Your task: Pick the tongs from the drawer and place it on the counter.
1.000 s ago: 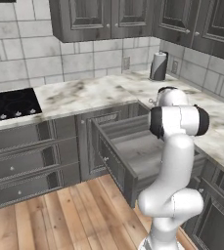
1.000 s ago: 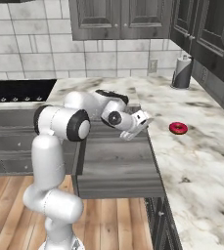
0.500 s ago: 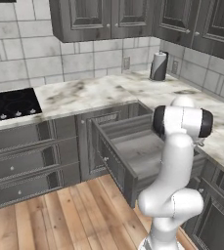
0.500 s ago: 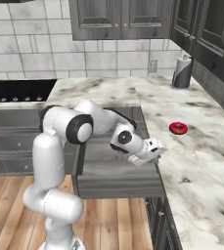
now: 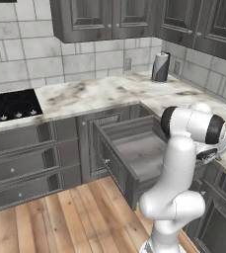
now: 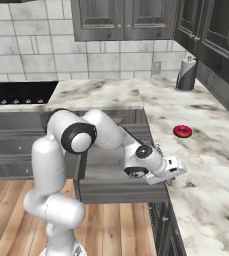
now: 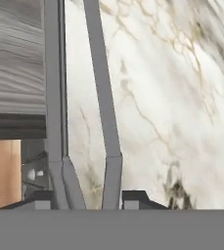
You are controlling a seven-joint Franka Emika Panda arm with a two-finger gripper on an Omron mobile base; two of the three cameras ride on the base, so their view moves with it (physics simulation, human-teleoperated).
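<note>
Tongs (image 7: 103, 97) of silver-grey metal are seen in the hand view, with two long thin arms that run up from between the fingers (image 7: 135, 197) and draw slightly closer together toward the top. The fingers are closed on the tongs near the joined end. Under the tongs lies the white marble table (image 7: 172, 97), and one arm of the tongs follows the table's edge, beside the grey inside of the drawer (image 7: 15, 58). In the right base view the gripper (image 6: 178, 167) is held over the left edge of the table (image 6: 211, 165), just beside the open drawer (image 6: 106, 165). A red donut (image 6: 182, 131) lies on the table, well apart from the gripper. A dark cylinder (image 6: 186, 74) stands near the wall. A black cooktop (image 5: 8, 105) is set at the left.
</note>
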